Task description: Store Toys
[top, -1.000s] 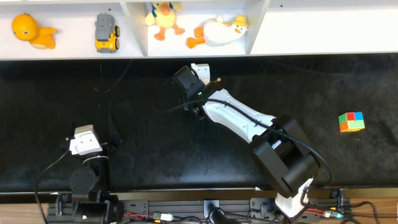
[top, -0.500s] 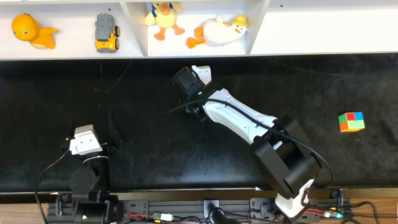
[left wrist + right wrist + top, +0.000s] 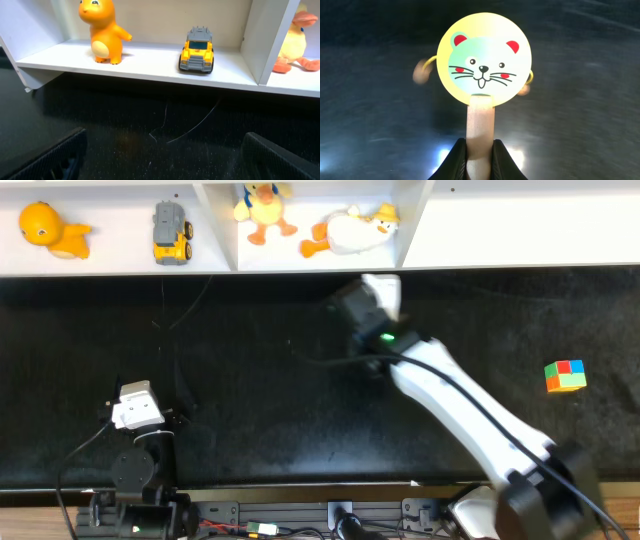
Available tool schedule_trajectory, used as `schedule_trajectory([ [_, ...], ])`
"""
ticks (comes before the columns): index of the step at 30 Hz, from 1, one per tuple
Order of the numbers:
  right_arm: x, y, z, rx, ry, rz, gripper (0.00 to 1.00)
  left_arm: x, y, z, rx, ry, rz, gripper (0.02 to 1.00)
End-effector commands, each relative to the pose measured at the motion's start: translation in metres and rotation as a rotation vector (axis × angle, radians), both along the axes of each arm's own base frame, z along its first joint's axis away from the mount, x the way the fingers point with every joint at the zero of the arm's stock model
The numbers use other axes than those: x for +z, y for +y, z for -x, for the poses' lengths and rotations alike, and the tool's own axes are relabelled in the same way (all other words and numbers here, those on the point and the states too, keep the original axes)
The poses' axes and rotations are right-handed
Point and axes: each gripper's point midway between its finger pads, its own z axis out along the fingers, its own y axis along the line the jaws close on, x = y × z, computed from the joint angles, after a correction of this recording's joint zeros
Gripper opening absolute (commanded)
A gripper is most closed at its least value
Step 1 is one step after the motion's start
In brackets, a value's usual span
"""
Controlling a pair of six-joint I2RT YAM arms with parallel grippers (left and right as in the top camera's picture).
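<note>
My right gripper [image 3: 480, 150] is shut on the wooden handle [image 3: 481, 119] of a round yellow rattle drum with a cat face [image 3: 484, 59], held above the black mat. In the top view the right gripper [image 3: 366, 302] is near the shelf, just below the compartment with the lying white duck plush [image 3: 352, 230]. A multicoloured cube [image 3: 565, 376] lies on the mat at the right. The left gripper [image 3: 135, 405] stays low at the left; its own view shows the left gripper [image 3: 165, 160] open, facing the orange figure [image 3: 103, 30] and yellow truck [image 3: 197, 50].
A white shelf [image 3: 300, 264] runs along the back. It holds the orange figure [image 3: 52, 228], the truck [image 3: 171, 232], a yellow duck plush [image 3: 262, 210] and the white duck. Its right compartment [image 3: 520, 220] is bare. A black mat [image 3: 240, 400] covers the table.
The right arm has swung to the right and stretched out, carrying the rattle drum from below the yellow duck to below the white duck. The left arm has not moved.
</note>
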Motion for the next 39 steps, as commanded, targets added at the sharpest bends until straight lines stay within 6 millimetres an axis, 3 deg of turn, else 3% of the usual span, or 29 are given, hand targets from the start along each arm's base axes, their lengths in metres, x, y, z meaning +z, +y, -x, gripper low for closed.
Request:
schedule_trajectory([
  [1,0.011,-0.044,0.020,-0.046,-0.043,0.013,0.084,0.000,0.002,0.001,0.010,-0.002,-0.022,0.998],
  [7,0.019,-0.084,0.044,-0.059,-0.114,0.009,0.077,0.000,0.002,0.001,0.010,-0.002,-0.022,0.998],
  [14,0.028,-0.113,0.048,-0.017,-0.164,0.034,0.106,0.001,0.002,0.001,0.010,-0.002,-0.022,0.998],
  [25,0.041,-0.149,0.000,0.001,-0.288,-0.028,0.119,0.001,0.002,0.001,0.010,-0.002,-0.022,0.998],
  [33,0.029,-0.148,-0.037,0.025,-0.305,-0.060,0.108,0.000,0.002,0.001,0.010,-0.002,-0.022,0.998],
  [39,0.034,-0.144,-0.070,0.075,-0.316,-0.053,0.106,0.000,0.002,0.001,0.010,-0.002,-0.022,0.998],
])
